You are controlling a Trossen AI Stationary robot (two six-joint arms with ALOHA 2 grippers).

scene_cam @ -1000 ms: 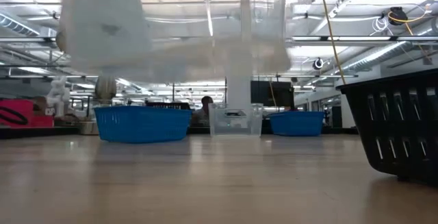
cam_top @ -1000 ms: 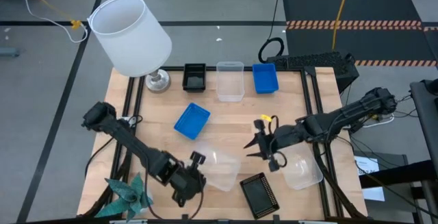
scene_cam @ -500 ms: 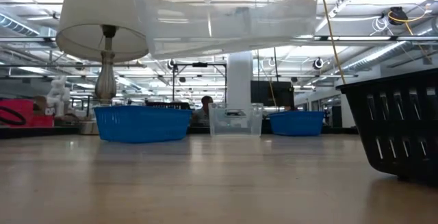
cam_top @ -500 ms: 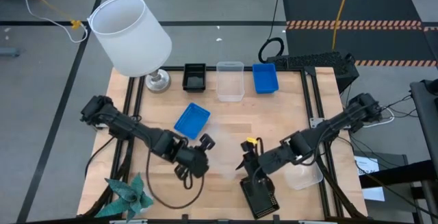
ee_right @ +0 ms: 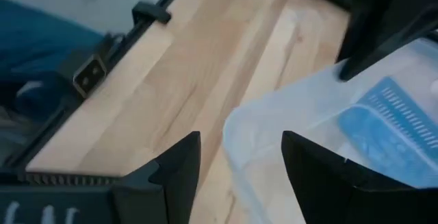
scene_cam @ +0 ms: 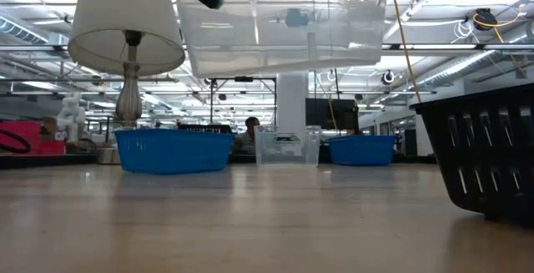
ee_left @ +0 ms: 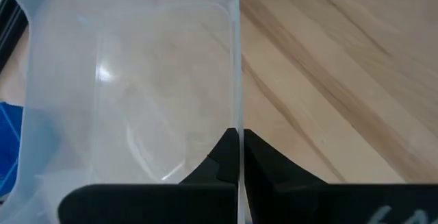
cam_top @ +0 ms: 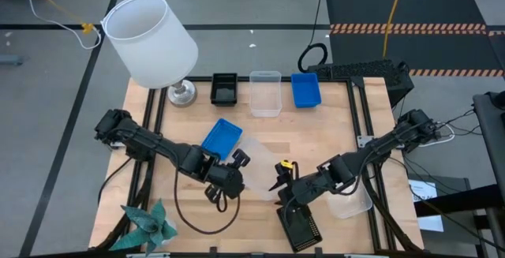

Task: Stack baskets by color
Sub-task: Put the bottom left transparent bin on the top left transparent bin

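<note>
Since a second ago the left gripper (cam_top: 233, 166) has carried a clear basket (cam_top: 254, 159) from the table's six o'clock edge up toward the middle, raising it a little higher (the low view shows it hanging in the air), and now holds it just beside the loose blue basket (cam_top: 222, 138). Its jaws are clamped on the rim of that clear basket. Meanwhile the right gripper (cam_top: 282, 190) has swung from the centre toward five o'clock, over the front black basket (cam_top: 299, 226); its fingers stand spread wide, holding nothing.

Seven baskets can be counted: three clear (one held, one at twelve o'clock (cam_top: 265, 92), one at four o'clock (cam_top: 350, 203)), two blue, the second at one o'clock (cam_top: 305, 89), and two black, the other at eleven o'clock (cam_top: 224, 89).
</note>
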